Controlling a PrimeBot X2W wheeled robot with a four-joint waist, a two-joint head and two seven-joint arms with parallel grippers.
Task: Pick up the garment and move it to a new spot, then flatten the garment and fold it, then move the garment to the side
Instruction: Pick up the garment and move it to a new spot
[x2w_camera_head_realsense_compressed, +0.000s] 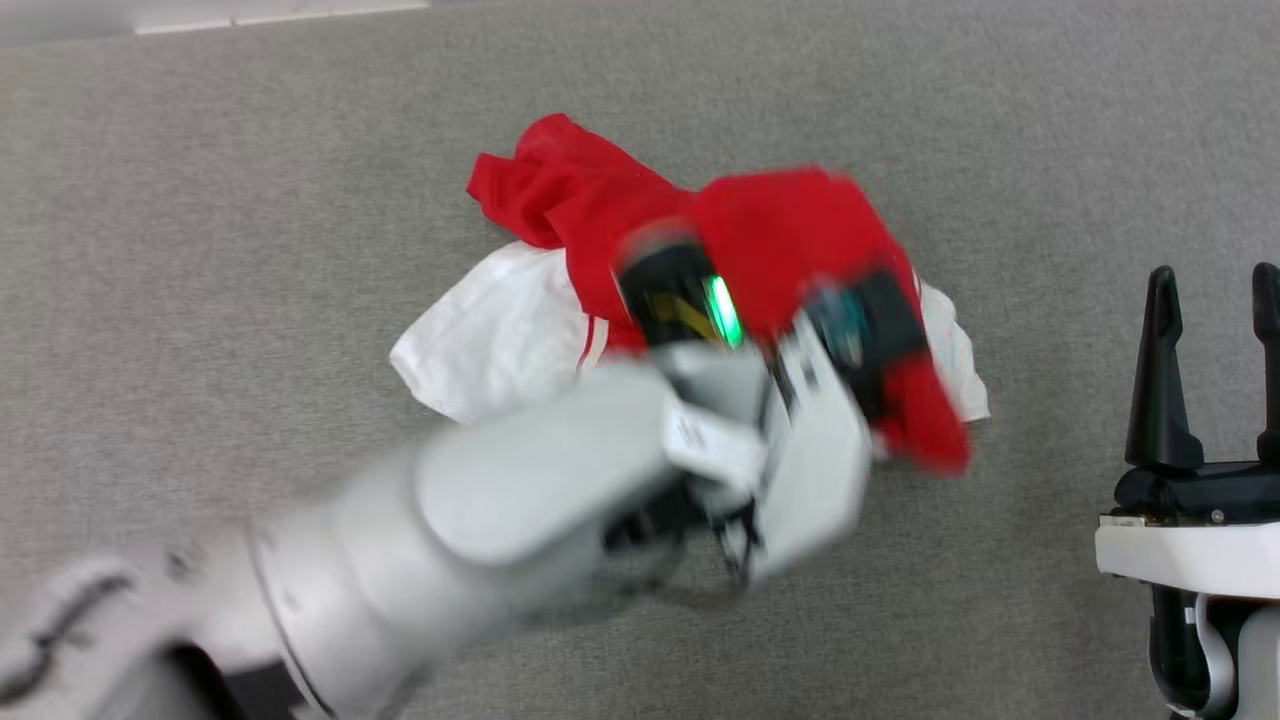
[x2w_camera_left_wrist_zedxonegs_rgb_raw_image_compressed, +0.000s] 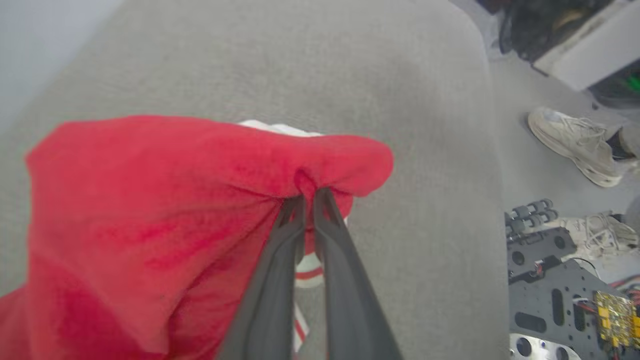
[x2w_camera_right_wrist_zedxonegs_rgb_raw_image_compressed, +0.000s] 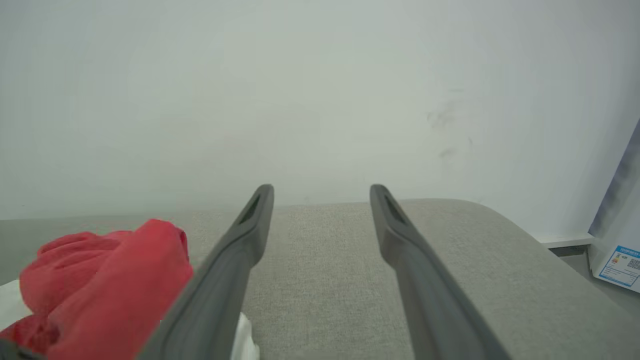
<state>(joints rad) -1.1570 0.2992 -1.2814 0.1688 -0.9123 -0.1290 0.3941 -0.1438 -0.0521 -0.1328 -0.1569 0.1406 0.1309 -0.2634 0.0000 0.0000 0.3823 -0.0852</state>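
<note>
Left wrist view: left gripper (x2w_camera_left_wrist_zedxonegs_rgb_raw_image_compressed: 308, 192) jaws clench the crumpled red T-shirt (x2w_camera_left_wrist_zedxonegs_rgb_raw_image_compressed: 150, 210) on the worktop (x2w_camera_head_realsense_compressed: 200, 250); right gripper (x2w_camera_head_realsense_compressed: 1213, 275) jaws released. Flattening, folding remain.

Red garment (x2w_camera_head_realsense_compressed: 570, 195), white sleeves (x2w_camera_head_realsense_compressed: 480, 345), possibly striped trim (x2w_camera_head_realsense_compressed: 592, 348), grey surface (x2w_camera_head_realsense_compressed: 200, 220)

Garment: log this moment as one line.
left tool: shut on garment | right tool: open, empty | garment: crumpled, not yet flattened

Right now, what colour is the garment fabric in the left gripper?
Red garment; clearest in left wrist view.
</note>
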